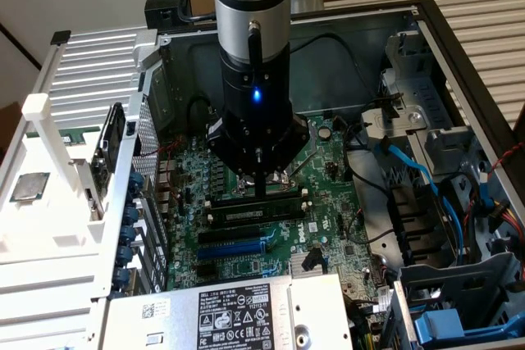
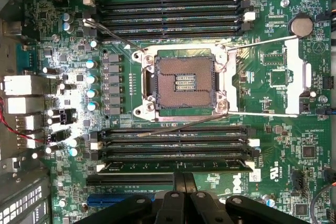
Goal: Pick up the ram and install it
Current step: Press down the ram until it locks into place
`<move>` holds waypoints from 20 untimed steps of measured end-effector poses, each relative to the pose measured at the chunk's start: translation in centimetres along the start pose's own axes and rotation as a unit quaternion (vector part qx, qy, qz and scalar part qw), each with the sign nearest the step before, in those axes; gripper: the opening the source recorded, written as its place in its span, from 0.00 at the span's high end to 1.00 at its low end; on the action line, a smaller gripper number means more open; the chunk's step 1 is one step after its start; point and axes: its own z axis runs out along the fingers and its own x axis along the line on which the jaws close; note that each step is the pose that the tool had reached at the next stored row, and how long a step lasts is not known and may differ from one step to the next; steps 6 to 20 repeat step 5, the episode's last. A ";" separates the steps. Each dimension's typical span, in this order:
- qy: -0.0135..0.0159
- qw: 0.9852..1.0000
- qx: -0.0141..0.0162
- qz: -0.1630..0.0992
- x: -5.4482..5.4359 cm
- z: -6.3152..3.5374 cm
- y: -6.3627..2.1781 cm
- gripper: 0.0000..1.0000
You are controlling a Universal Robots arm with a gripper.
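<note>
Here our gripper (image 2: pixel 185 182), fingers pressed together, rests above the ram (image 2: pixel 176 167) lying in the lowest memory slot, so we judge pressing evenly until both white end clips (image 2: pixel 254 142) lock best.

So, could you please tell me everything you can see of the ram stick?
The ram is a long, thin, dark-green circuit stick lying edge-up in the memory slot nearest the blue expansion slot, beside the open CPU socket. In the exterior view a white label strip and black chips show along its side. The gripper sits directly over its middle; contact cannot be confirmed.
</note>
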 end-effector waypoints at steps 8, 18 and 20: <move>0.000 1.000 0.000 0.000 0.0 0.00 0.00 0.90; 0.000 1.000 0.000 0.000 0.0 0.00 0.00 0.90; 0.000 1.000 0.000 0.000 0.0 0.00 0.00 0.90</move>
